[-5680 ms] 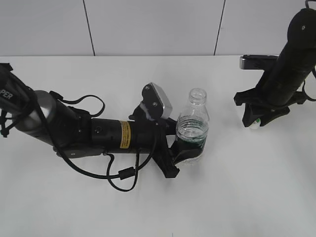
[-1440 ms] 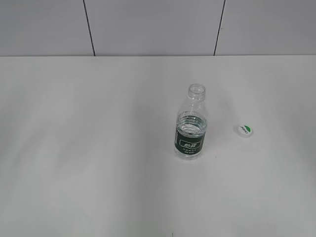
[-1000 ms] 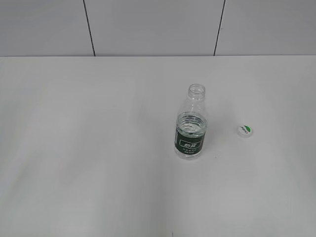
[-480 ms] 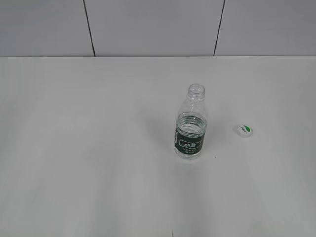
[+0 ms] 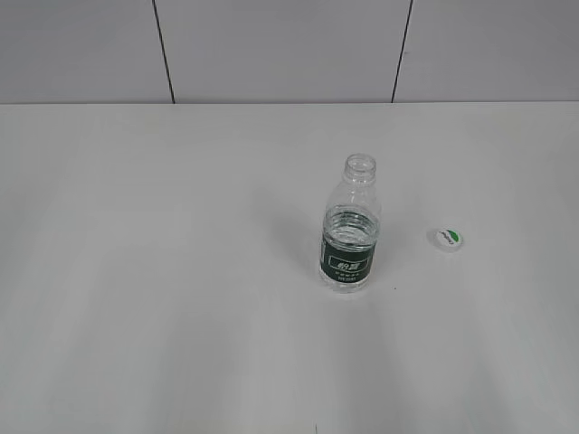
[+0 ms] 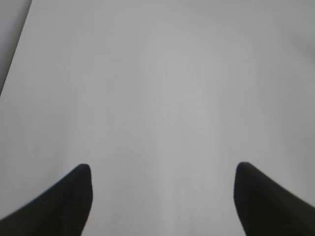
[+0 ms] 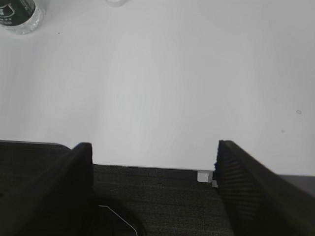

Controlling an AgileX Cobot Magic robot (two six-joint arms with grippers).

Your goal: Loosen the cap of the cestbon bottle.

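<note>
The cestbon bottle stands upright on the white table, its neck open and without a cap, its dark green label facing me. The white cap with a green mark lies on the table to the bottle's right, apart from it. Neither arm shows in the exterior view. My left gripper is open and empty over bare table. My right gripper is open and empty above the table's near edge. The bottle's base shows at the top left of the right wrist view, and a sliver of the cap at the top edge.
The white table meets a grey panelled wall at the back. In the right wrist view the table's edge ends over a dark floor.
Since 5.7 s ago both arms have left the exterior view; the left one let go of the bottle. Over the last second the bottle and cap have stayed still.
</note>
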